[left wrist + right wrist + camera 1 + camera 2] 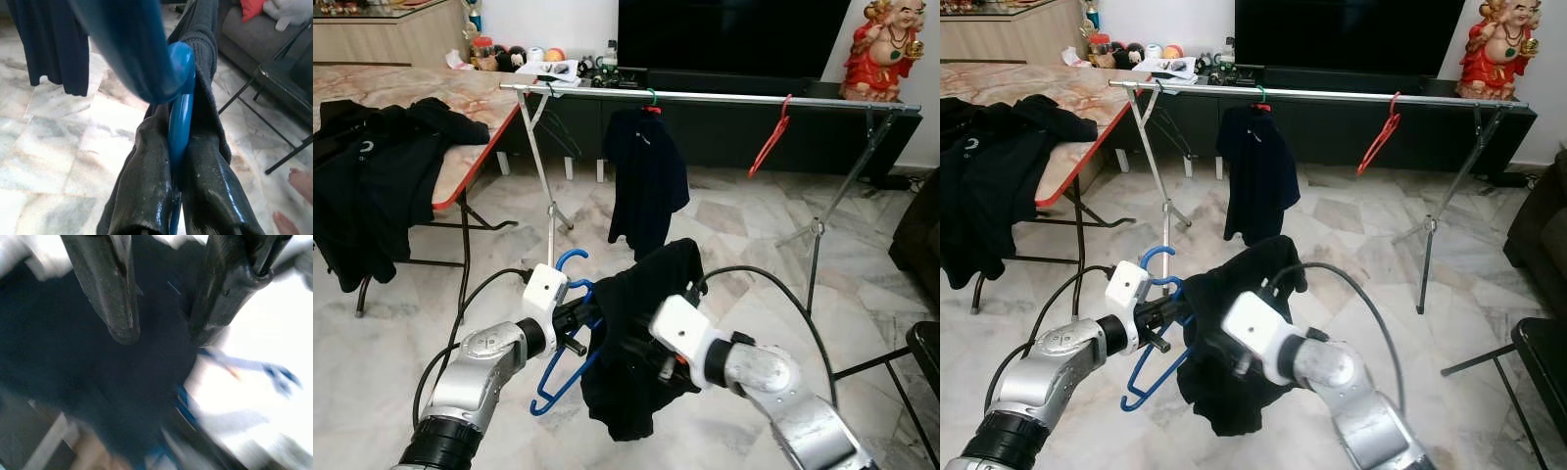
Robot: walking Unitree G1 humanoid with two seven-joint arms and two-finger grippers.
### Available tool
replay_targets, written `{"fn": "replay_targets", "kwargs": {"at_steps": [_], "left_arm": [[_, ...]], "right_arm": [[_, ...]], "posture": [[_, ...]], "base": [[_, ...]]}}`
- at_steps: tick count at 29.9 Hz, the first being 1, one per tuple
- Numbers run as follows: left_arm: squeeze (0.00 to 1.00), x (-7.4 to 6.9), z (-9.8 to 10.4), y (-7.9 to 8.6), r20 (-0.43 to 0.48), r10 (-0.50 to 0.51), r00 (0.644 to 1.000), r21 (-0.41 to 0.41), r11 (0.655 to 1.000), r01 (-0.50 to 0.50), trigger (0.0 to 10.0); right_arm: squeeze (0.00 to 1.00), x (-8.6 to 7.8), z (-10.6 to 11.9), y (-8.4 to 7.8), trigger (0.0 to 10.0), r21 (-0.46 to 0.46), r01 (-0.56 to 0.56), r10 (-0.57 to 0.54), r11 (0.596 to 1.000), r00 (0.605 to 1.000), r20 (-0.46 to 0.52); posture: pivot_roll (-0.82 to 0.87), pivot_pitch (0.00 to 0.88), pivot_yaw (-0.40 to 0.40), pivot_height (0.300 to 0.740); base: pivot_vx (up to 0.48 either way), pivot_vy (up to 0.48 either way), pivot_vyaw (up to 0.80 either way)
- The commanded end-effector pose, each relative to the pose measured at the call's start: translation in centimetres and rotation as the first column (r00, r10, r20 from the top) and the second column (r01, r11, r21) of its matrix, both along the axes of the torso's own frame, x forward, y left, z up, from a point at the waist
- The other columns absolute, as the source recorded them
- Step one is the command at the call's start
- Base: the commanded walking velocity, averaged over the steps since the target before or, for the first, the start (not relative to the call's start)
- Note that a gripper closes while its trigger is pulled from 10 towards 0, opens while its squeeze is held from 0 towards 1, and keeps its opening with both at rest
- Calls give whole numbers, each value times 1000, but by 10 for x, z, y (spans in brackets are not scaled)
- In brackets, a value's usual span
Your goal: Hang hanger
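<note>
Blue hanger (570, 338) in left end effector (181, 161) (clamped)

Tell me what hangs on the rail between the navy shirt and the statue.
A red hanger, empty, hangs on the rail between navy shirt and statue, in both eye views.

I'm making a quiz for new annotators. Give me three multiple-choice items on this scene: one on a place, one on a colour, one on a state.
1. Where does the red hanger hang?
A. on the clothes rail
B. on the table edge
C. from the television

2. What colour is the hanger in the left gripper?
A. green
B. blue
C. white

3. How do the left gripper's jaws stand?
A. wide open
B. shut on nothing
C. shut on the hanger

Answers: 1 A, its hook sits over the clothes rail, right of the hung dark shirt. 2 B, the plastic is blue in the head and wrist views. 3 C, the left wrist view has both fingers pressed against the blue bar.
</note>
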State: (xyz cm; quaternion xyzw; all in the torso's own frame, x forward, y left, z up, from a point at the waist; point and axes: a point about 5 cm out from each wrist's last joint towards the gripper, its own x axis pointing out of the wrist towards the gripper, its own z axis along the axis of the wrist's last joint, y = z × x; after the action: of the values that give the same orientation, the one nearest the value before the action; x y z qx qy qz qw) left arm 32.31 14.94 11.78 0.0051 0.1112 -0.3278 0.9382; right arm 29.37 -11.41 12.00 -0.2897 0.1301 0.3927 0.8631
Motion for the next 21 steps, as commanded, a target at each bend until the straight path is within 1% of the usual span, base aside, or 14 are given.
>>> {"fn": "replay_targets", "kwargs": {"at_steps": [1,2,4,5,6,7,8,9,10,12,14,15,18,21], "left_arm": [[0,-2,6,1,52,-41,998,45,998,39,10000],[0,-2,6,1,52,-41,998,45,998,39,10000],[0,-6,1,5,53,-73,996,93,993,68,10000],[0,-6,1,5,53,-73,996,93,993,68,10000],[0,-8,-1,7,54,-89,995,105,991,83,10000],[0,-9,-1,7,59,-105,993,110,989,98,10000],[0,-11,-1,7,63,-125,990,120,986,117,10000],[0,-16,-1,5,72,-187,980,143,974,176,10000],[0,-16,-1,5,72,-187,980,143,974,176,10000],[0,-21,1,3,98,-251,963,172,957,232,10000],[0,-25,2,0,122,-310,943,210,936,281,10000],[0,-32,2,-2,87,-376,922,200,914,354,10000],[0,-36,3,-3,73,-422,904,193,895,402,10000],[0,-40,4,-1,52,-470,881,218,867,449,10000]], "right_arm": [[1000,22,22,-21,10000,51,154,-159,987,979,125],[1000,22,22,-21,10000,51,154,-159,987,979,125],[1000,33,51,-31,10000,210,188,-229,959,955,190],[1000,33,51,-31,10000,210,188,-229,959,955,190],[941,35,65,-33,10000,253,153,-212,955,951,225],[506,35,69,-33,10000,271,130,-195,954,953,231],[0,35,72,-33,10000,269,96,-162,958,958,235],[0,31,75,-28,10000,249,-25,-35,968,971,235],[0,31,75,-28,10000,249,-25,-35,968,971,235],[0,25,72,-23,10000,216,-160,115,963,971,210],[0,21,63,-21,10000,165,-267,244,949,958,150],[0,16,50,-23,10000,93,-359,353,929,933,68],[0,14,43,-26,10000,61,-421,421,905,907,11],[0,21,40,-32,10000,29,-453,454,891,889,-56]], "posture": [[84,40,-25,740],[84,40,-25,740],[80,41,-22,740],[80,41,-22,740],[74,43,-19,740],[74,43,-19,740],[74,43,-19,740],[75,44,-16,740],[75,44,-16,740],[72,42,-14,740],[73,42,-13,740],[76,42,-12,740],[76,42,-12,740],[81,40,-8,740]], "base": [[0,0,0],[0,0,0],[0,0,0],[0,0,0],[0,0,0],[0,0,0],[0,0,0],[0,0,0],[0,0,0],[0,0,0],[0,0,0],[0,0,0],[0,0,0],[0,0,0]]}}
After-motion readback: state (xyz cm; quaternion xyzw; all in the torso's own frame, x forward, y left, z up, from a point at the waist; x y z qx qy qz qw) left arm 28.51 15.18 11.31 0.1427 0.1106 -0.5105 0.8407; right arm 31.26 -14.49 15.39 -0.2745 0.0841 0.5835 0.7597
